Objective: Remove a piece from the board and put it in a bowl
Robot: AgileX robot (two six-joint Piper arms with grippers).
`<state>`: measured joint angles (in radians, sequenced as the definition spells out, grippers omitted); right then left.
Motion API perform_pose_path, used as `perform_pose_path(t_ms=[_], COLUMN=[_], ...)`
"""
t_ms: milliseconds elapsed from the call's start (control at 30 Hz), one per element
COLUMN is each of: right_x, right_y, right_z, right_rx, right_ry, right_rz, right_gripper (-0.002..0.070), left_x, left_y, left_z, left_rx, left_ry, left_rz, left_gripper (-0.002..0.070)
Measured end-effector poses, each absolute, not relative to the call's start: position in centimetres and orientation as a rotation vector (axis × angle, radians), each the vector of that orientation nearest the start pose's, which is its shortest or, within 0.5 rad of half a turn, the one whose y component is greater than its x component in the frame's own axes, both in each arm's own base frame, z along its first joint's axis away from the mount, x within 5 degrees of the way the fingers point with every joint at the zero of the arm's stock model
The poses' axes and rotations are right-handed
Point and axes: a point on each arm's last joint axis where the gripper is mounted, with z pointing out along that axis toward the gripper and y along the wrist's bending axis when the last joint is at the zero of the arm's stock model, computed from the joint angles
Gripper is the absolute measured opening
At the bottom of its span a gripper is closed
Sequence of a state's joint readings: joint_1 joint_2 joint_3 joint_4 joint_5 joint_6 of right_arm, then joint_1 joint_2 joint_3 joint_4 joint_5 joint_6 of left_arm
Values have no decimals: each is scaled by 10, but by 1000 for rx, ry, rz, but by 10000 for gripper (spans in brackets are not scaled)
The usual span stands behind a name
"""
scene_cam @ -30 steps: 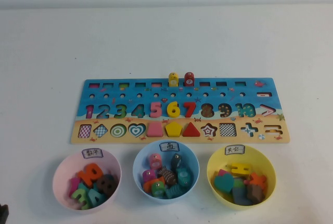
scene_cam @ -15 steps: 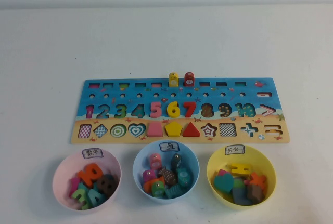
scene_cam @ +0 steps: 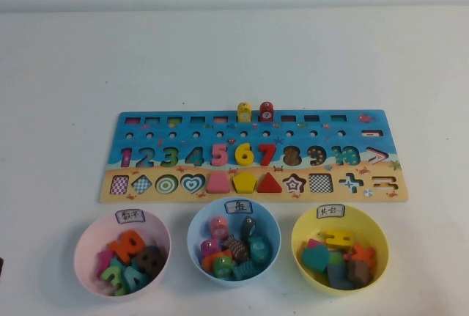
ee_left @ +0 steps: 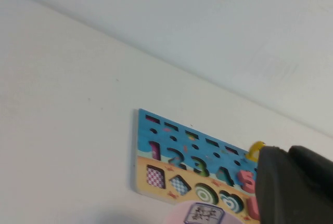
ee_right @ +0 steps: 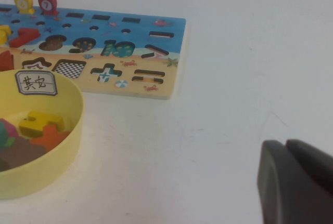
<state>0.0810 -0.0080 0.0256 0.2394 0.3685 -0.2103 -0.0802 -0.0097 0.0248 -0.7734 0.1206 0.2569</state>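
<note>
The board [scene_cam: 381, 131] lies across the middle of the table. The pink piece [scene_cam: 218, 182] sits in its slot on the tan strip, left of the yellow pentagon [scene_cam: 244, 182]. The yellow bowl [scene_cam: 338, 291] with its white label stands in front of the board's right end and holds several pieces. Only a dark sliver of the left arm shows in the high view, at the bottom left edge. My left gripper [ee_left: 289, 151] is shut and empty, well above the table short of the board's left half; its fingers hide most of the piece [ee_left: 252, 209]. My right gripper [ee_right: 285, 142] is shut and empty over bare table, right of the yellow bowl [ee_right: 47, 167].
A pink bowl [scene_cam: 80, 257] of number pieces and a light blue bowl [scene_cam: 192, 239] of fish pieces stand left of the yellow one. Two fish pegs, yellow [scene_cam: 244, 112] and red [scene_cam: 267, 111], stand upright on the board's far edge. The red triangle [scene_cam: 270, 182] is right of the pentagon.
A dark bit of the left arm at the bottom left corner of the high view has slipped almost out of sight. The board, pieces and bowls have not moved.
</note>
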Motion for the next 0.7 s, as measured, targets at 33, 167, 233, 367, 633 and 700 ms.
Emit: perform_pose_path(t_ms=[33,167,233,367,633,700], right_x=[52,52,52,52,52,52], right_y=[12,12,12,12,12,12], right_z=[173,173,173,173,173,173], right_rx=[-122,-122,-122,-122,-122,-122], right_ry=[1858,1858,1858,1858,1858,1858], right_rz=[145,145,145,145,145,145], right_gripper=[-17,-17,-17,-17,-17,-17], left_x=[55,57,62,82,143,158], left_y=[-14,-21,-25,-31,-43,-45], left_z=[200,226,240,267,304,308], left_rx=[-270,-219,-185,-91,120,172], left_ry=[1596,1675,1739,1908,2185,2226], left_rz=[-543,-589,-595,-562,-512,-498], left_gripper=[-2,-2,-2,-2,-2,-2])
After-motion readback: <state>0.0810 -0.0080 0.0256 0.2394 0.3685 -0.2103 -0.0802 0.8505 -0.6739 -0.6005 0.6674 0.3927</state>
